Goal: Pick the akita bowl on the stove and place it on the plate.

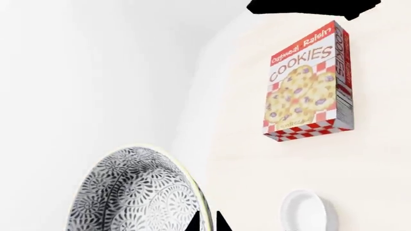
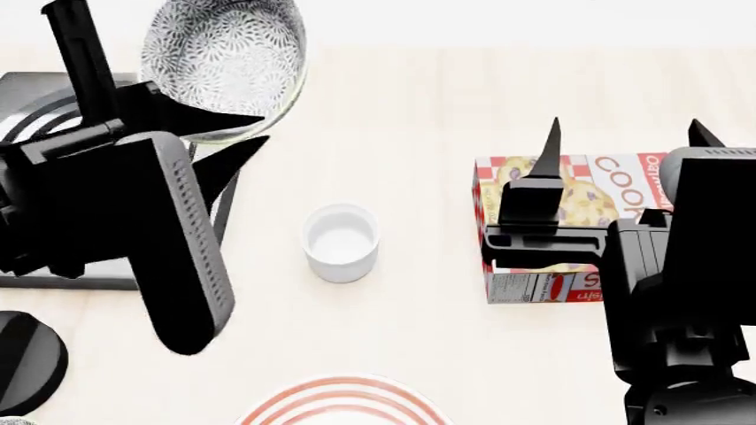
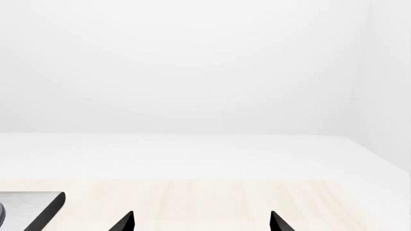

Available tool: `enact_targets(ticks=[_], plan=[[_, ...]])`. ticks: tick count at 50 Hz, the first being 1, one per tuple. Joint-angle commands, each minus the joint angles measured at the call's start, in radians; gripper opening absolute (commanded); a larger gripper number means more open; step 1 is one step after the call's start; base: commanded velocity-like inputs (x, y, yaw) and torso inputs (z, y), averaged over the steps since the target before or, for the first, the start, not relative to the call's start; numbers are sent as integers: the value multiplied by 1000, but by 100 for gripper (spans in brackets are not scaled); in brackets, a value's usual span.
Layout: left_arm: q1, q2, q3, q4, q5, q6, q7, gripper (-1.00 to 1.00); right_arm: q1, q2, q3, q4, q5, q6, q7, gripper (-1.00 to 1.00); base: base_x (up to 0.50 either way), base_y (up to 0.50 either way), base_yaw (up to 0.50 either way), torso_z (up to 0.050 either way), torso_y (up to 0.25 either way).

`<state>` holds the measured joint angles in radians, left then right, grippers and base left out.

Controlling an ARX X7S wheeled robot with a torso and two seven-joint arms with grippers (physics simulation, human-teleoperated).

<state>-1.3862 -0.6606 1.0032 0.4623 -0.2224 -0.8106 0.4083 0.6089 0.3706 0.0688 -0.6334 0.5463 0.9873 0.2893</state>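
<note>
The plate (image 2: pixel 343 400) sits at the near edge of the desk (image 2: pixel 426 115), only its red-ringed far rim in head view, nothing on it, so the placing isn't done yet. Pick part looks done, as I judge it: the akita bowl (image 2: pixel 225 66) is up in the left hand (image 2: pixel 230 142), tilted, w/ the two black fingertips at its near rim, closed on that rim as far as head view shows; left wrist view shows the same bowl close to the cam w/ fingertips at its edge. Bowl now hangs over the far right corner of the stove (image 2: pixel 48 115), toward the desk's far left, well apart from the plate. Left to do, by my read: carry it toward the near edge, lower onto the plate, let go. Btwn bowl and plate, mid-desk, stands a small white cup (image 2: pixel 340 241), which the carry path may need to clear. Right of that lies a cookie box (image 2: pixel 555 226) flat on the desk. Left arm reaches forward over the stove, forearm long and dark across the left side of the view. Right hand (image 2: pixel 621 146) hovers over the cookie box, fingers spread apart, holding nothing; right wrist view shows both tips w/ a gap and bare desk beyond.
</note>
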Motion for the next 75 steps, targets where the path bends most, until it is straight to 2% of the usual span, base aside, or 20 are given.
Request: enact_targets(ticks=[1,14,36,43,63,75], plan=[[8,-60,56,166,24,-2,36,-100,1,2,-3,-1,4,1,5,100,0,0,0,0,0],[40,-104,126,284,27,-6,71,-100,-3,4,-4,0,7,-5,8,100,0,0,0,0,0],[47,-70,224,342,40,-50,109,-100,-1,8,-5,-1,16,-5,16,100,0,0,0,0,0],[53,-51,220,325,29,-53,108,-100,-4,11,-8,6,14,-16,13,100,0,0,0,0,0],[133,9,89,435,-163,-229,62,-100,-4,13,-8,6,24,-15,21,100,0,0,0,0,0],[170,13,86,517,-205,-291,30,-100,-3,16,-9,5,29,-14,25,100,0,0,0,0,0]])
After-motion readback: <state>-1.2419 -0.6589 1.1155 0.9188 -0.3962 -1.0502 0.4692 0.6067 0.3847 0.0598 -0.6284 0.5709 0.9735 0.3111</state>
